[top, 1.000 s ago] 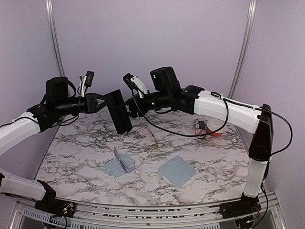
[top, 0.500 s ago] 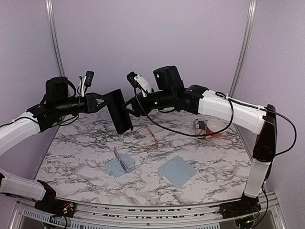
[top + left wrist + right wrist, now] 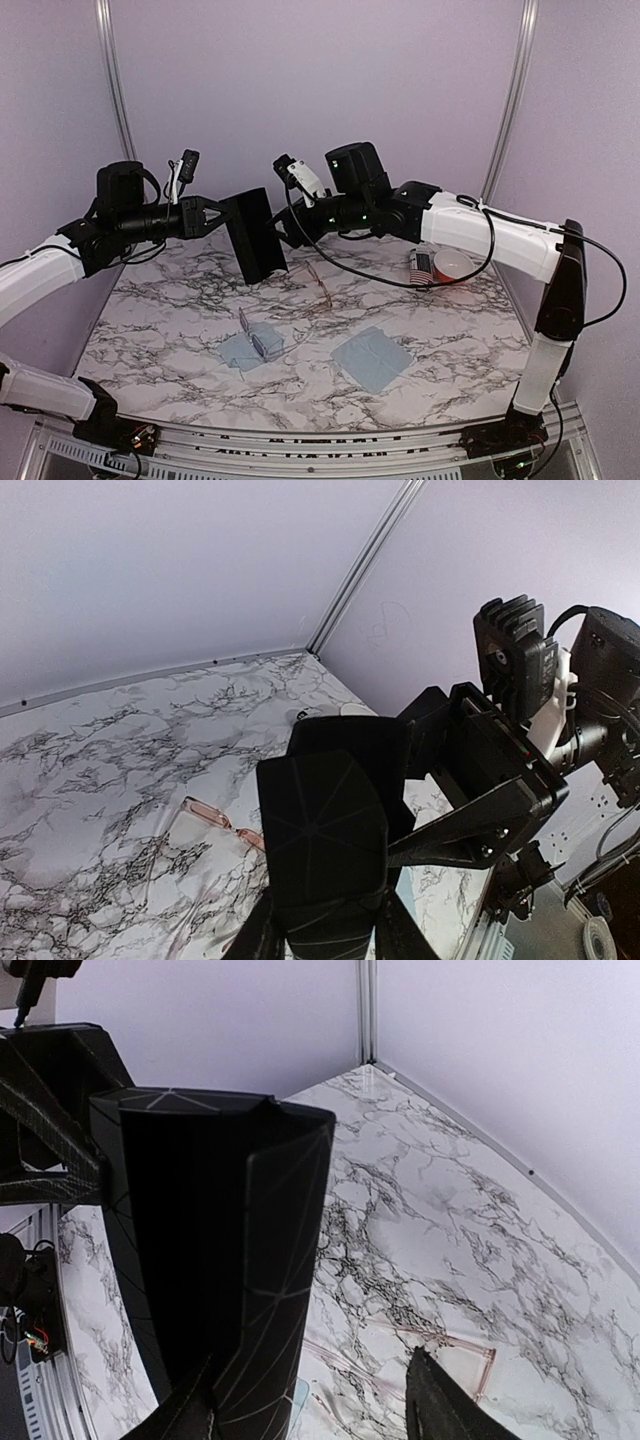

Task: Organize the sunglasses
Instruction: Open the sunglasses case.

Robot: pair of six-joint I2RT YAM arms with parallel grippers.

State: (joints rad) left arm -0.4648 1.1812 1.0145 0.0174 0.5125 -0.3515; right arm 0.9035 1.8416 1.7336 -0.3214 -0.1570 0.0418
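Little is done: the black oblong case [image 3: 258, 237] is held in the air by the left gripper [image 3: 225, 215], and the right gripper [image 3: 287, 228] is seen beside it, fingers apart, empty. The wire-framed sunglasses [image 3: 316, 285] and the lilac-framed sunglasses [image 3: 266, 341] are found on the table [image 3: 470, 330], outside any case. No writing can be read

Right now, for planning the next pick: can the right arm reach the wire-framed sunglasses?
Probably yes. The right gripper is open and empty, and the wire-framed sunglasses lie uncovered on the table below it; the black case held up by the left gripper sits off to their side.
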